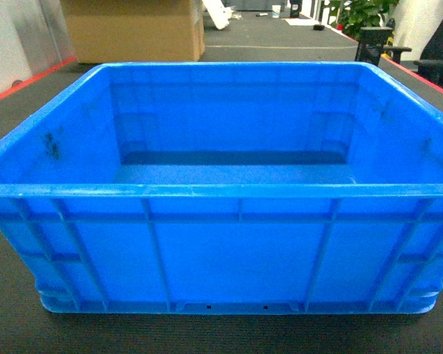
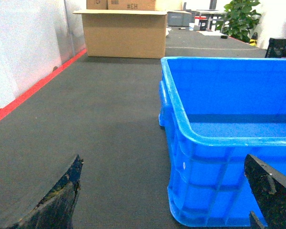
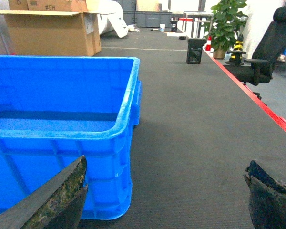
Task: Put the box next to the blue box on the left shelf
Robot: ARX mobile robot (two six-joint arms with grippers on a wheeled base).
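Open-topped blue box [image 1: 221,243] resting on dark carpeted floor [image 2: 100,124], empty, filling the head view. Left gripper [image 2: 164,200] spread wide, straddling the box's near left corner, holding nothing. Right gripper [image 3: 167,200] likewise wide open at the near right corner, empty. Cardboard carton [image 2: 125,33] far left; office chair [image 3: 264,52] far right.

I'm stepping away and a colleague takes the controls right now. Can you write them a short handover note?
Left gripper: open, empty, at the box's left near corner.
Right gripper: open, empty, at its right near corner.
The box sits empty on the dark floor, directly ahead of the robot.
Done: nothing visible; the box is not gripped.
Left: grip it, carry it to the left shelf, which is out of view, and set it beside the blue box there.
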